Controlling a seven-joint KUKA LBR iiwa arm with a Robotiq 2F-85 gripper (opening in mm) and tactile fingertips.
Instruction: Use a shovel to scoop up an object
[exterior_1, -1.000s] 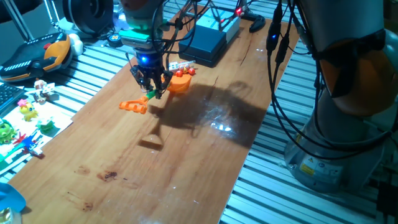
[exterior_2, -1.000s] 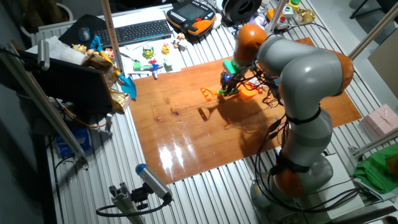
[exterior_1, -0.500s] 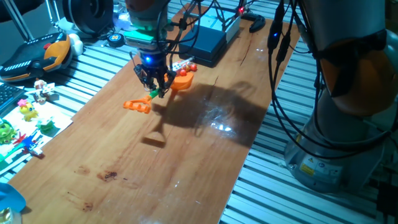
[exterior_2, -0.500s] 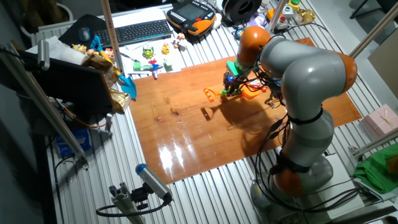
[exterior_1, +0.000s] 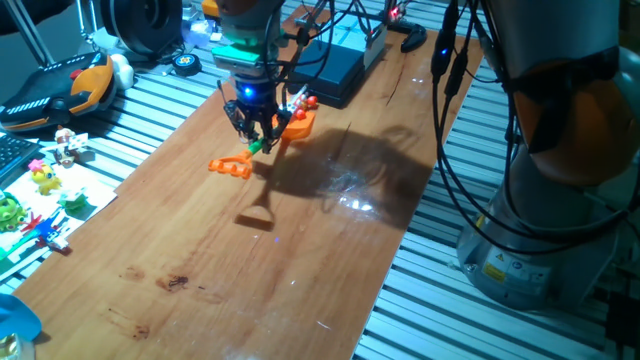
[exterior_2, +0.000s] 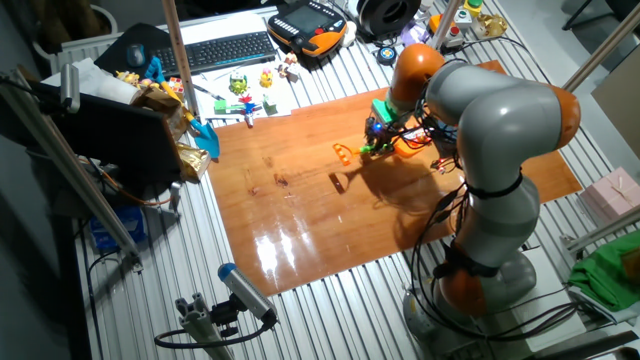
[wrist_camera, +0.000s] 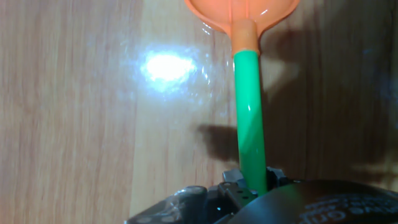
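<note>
My gripper (exterior_1: 258, 137) is shut on the green shaft of the shovel (exterior_1: 252, 150) and holds it above the wooden table. The orange loop end (exterior_1: 230, 167) points to the near left, and the orange blade (exterior_1: 297, 123) points toward the black box. In the hand view the shaft (wrist_camera: 249, 118) runs up from the gripper (wrist_camera: 249, 186) to the blade (wrist_camera: 239, 9). In the other fixed view the gripper (exterior_2: 378, 135) holds the shovel (exterior_2: 343, 151) the same way. A small white piece (exterior_1: 294, 99) with tiny red bits beside it lies just past the blade; its dots are too small to see.
A black box (exterior_1: 328, 70) with cables stands behind the blade. Small toys (exterior_1: 45, 175) lie on the grating to the left of the wooden board (exterior_1: 200, 270). The arm's base (exterior_1: 540, 230) stands at the right. The shovel's shadow (exterior_1: 255, 215) falls on the board.
My gripper has carried the shovel a short way to the right and farther back, toward the black box. Its shadow on the board moved the same way.
</note>
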